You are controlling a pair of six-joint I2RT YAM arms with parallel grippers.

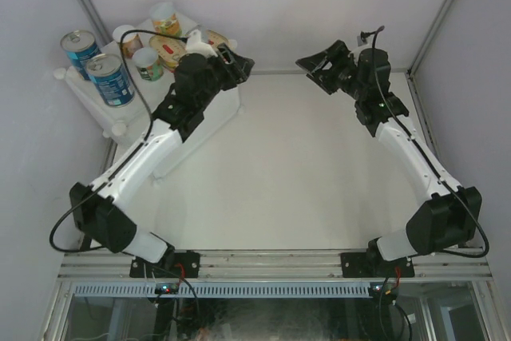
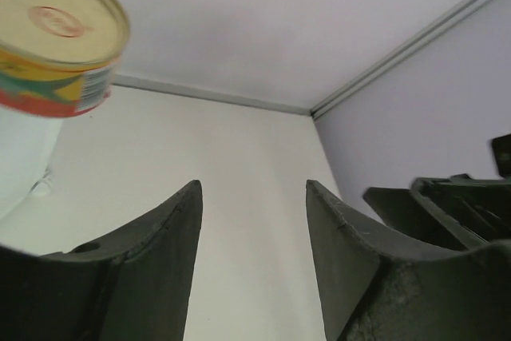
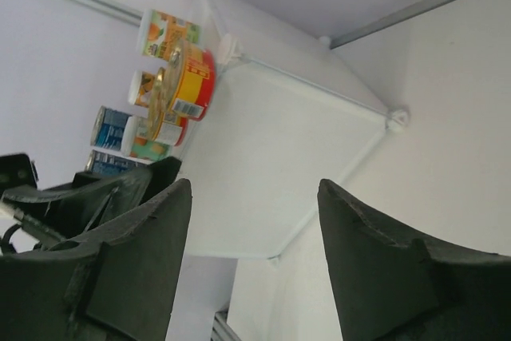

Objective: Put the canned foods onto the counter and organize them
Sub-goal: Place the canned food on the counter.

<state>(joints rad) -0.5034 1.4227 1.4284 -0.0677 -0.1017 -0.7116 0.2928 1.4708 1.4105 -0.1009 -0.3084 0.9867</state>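
From above, I am seeing the canned foods (image 1: 148,63) all standing on top of the counter (image 1: 219,109) in the far left corner. Two tall blue cans (image 1: 110,79) are at its left side, three small cans (image 1: 128,37) are further back, and two oval tins (image 1: 169,49) are toward the right side. The left gripper (image 1: 238,61) is hovering just beside the rightmost tin, at the counter's right edge. The right gripper (image 1: 318,68) is hanging well apart from it, over the table (image 1: 279,173). In the left wrist view, the left gripper (image 2: 254,197) is showing its fingers spread with nothing between them, so it is released. One oval tin (image 2: 56,37) is sitting up and to the left, apart from the fingers. In the right wrist view, the right gripper (image 3: 255,197) is also standing wide and gripping nothing. It is looking toward the counter (image 3: 271,165), where a red-and-yellow tin (image 3: 192,77) is lying near the edge, with the blue cans (image 3: 108,129) behind. I am judging that the placing is done, since no can is showing on the table, and that only the organizing is in hand. The next move is calling for the left arm to draw back without brushing the edge tin, or to push that tin gently inward
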